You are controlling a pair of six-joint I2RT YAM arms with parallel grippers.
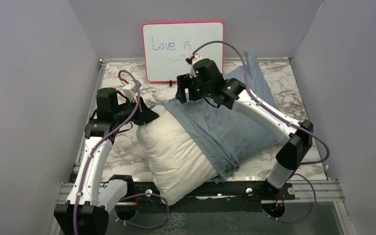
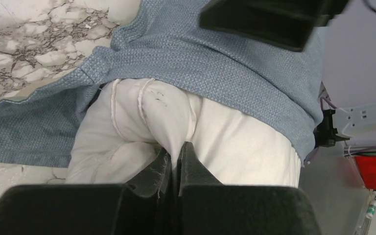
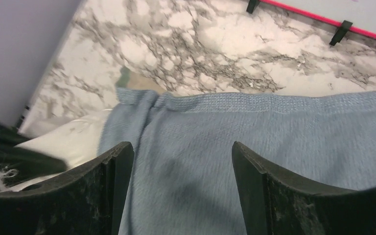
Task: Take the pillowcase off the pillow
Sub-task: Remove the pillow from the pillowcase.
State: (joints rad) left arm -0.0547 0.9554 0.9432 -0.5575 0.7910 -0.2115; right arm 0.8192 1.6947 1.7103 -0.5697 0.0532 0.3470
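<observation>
Left arm: stretched forward from its base, wrist turned inward. The left gripper [image 2: 176, 149] is clamped tight on a pinch of white fabric at the corner of the pillow [image 1: 176, 156]. The hem of the pillowcase [image 1: 225, 127] lies just beyond its fingertips.

Right arm: elbow out wide, forearm reaching across, wrist tipped down. The right gripper [image 3: 181, 152] has its jaws spread apart, with the blue-grey cloth directly below and between them. Whether the fingers touch the cloth cannot be told.

Surface: marble-patterned table [image 3: 215, 44], plain pale walls on three sides. A red-framed whiteboard [image 1: 183, 49] stands beyond the right gripper and reads "Love is".

Concealed: the pillowcase hides the part of the pillow farthest from the left gripper, while the rest is bare. Smaller writing on the board is illegible
</observation>
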